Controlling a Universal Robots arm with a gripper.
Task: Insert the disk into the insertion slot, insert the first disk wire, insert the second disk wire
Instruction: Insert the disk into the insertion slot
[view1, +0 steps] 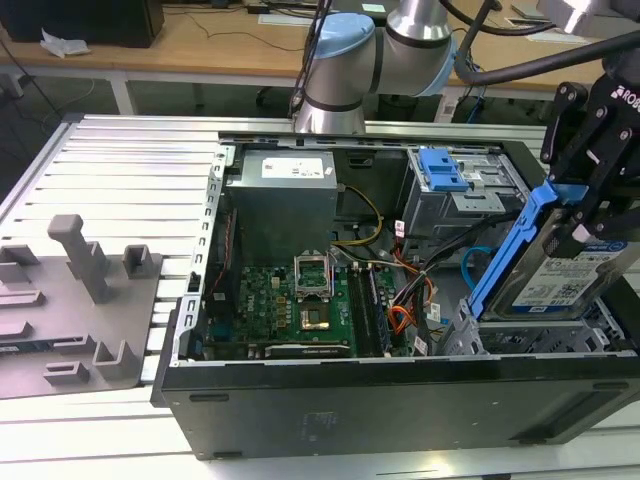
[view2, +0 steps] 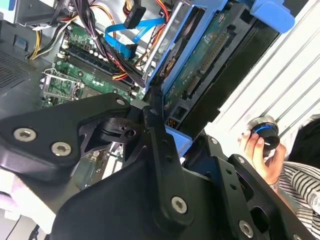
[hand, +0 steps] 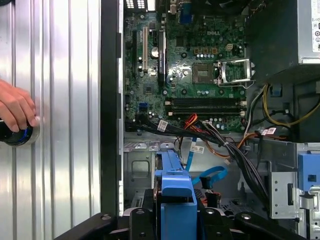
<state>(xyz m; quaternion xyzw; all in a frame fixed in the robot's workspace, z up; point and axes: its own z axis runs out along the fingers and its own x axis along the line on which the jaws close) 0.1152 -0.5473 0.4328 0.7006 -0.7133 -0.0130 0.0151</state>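
- computer case (view1: 400, 405): lies open on the slatted table (view1: 120, 160); the work is at its end on the exterior view's right. Risk: the black side wall sits close under the disk, so a low or sideways move could knock a corner on it.
- arm (view1: 400, 40): reaches in from behind the case, elbow high, wrist dropped over the drive end. The tool points down at a slant, i.e. not square to the bay.
- slot (view1: 468, 335): grey perforated cage at the case's near corner. It looks barely wider than the disk, so a skewed entry would prob. jam on the cage lip.
- disk (view1: 560, 275): hangs tilted, low end at the cage mouth, high end up by the tool. Not seated yet.
- gripper (view1: 578, 205): fingers clamped on the upper end of the disk's blue frame. The hold is on plastic at one end only, so the disk could pivot or slip if the low end meets resistance.
- cables (hand: 235, 150): the bundle and a blue flat cable (hand: 212, 175) run right by the cage. They could get pinched under the disk or block its connector end.
- person's hand (hand: 15, 107): rests on a round knob (view2: 265, 130) on the table just outside the case. Poss. contact if the arm swings outward.
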